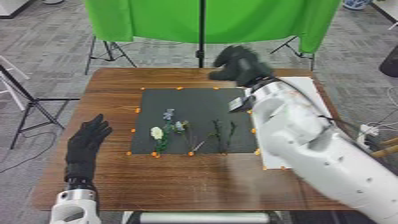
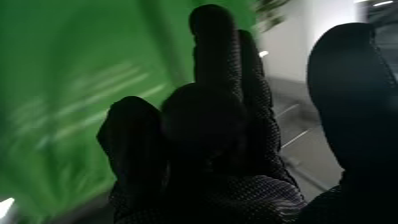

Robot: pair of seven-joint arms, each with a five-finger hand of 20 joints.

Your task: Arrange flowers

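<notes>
Flowers (image 1: 157,133) were laid on the mat (image 1: 200,105), seemingly all unarranged; right hand (image 1: 242,68) was held partly open and left hand (image 1: 86,141) open.

A green cloth (image 1: 151,22) spans the upper part of the head view, with a thin black pole (image 1: 202,31) upright in front of it. Splayed black stand legs (image 1: 108,54) show below the cloth. Another black stand (image 1: 32,100) rises at the left edge from the grey floor (image 1: 44,47). A blue-and-white pot (image 1: 356,4) sits at upper right, above a dark rounded object (image 1: 389,66) at the right edge. On the brown wooden surface (image 1: 178,185), orange markers (image 1: 138,110) edge a dark mat (image 1: 178,100).
</notes>
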